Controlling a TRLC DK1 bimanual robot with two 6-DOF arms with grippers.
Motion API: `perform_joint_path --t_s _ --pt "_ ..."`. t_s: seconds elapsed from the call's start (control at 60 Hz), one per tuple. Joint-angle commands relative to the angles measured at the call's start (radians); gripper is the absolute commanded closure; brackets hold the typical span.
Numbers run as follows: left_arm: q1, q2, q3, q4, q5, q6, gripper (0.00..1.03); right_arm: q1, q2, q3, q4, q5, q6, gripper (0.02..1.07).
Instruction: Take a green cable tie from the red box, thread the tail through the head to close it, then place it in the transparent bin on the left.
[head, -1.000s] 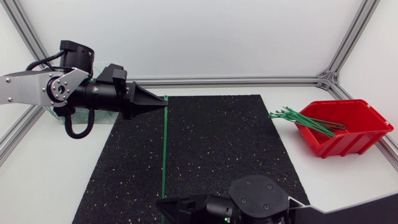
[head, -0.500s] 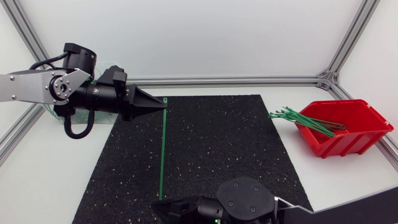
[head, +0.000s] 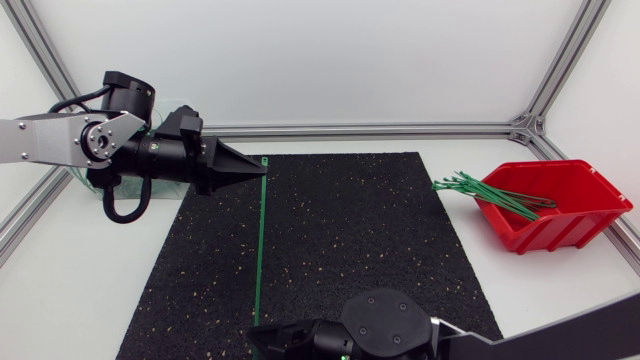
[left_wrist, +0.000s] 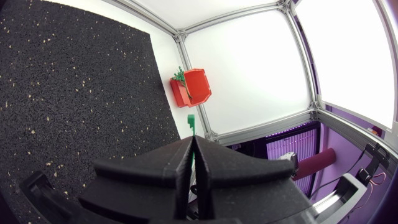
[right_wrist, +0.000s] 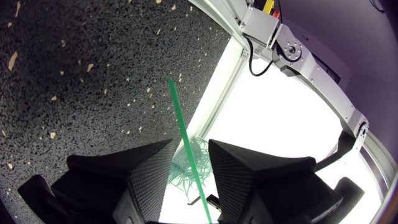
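Observation:
My left gripper (head: 262, 166) hovers over the mat's far left part, shut on a green cable tie (head: 259, 240) just below its head. In the left wrist view the head (left_wrist: 191, 121) pokes out past the shut fingers (left_wrist: 180, 168). The tie runs straight down the mat to my right gripper (head: 254, 334) at the front edge. In the right wrist view the tail (right_wrist: 180, 118) passes between that gripper's (right_wrist: 191, 155) fingers, with a gap on both sides. The red box (head: 575, 215) at the right holds more green ties (head: 480, 188).
The black mat (head: 350, 240) covers the table's middle. A tangle of green ties (right_wrist: 189, 171) shows beyond the mat in the right wrist view, by my left arm (head: 60, 140). An aluminium frame (head: 380, 129) runs along the table's back edge.
My right gripper has slid left along the front edge and its fingers have narrowed around the tie's tail. The left gripper with the tie's head stayed in place.

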Motion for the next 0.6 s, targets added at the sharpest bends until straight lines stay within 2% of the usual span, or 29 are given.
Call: perform_joint_path --t_s 0.0,0.167,0.233,0.583 --pt "0.003 0.019 0.03 -0.013 0.015 0.021 1.0 0.009 0.017 0.025 0.022 0.006 -0.013 0.7" --pt "0.002 0.017 0.03 -0.016 0.017 0.023 1.0 0.014 0.024 0.031 0.022 0.011 -0.013 0.72" --pt "0.003 0.017 0.032 -0.016 0.017 0.024 1.0 0.015 0.024 0.03 0.022 0.011 -0.013 0.77" --pt "0.011 0.035 0.03 -0.017 0.044 0.044 1.0 0.027 0.017 0.013 0.023 0.023 -0.01 0.81"
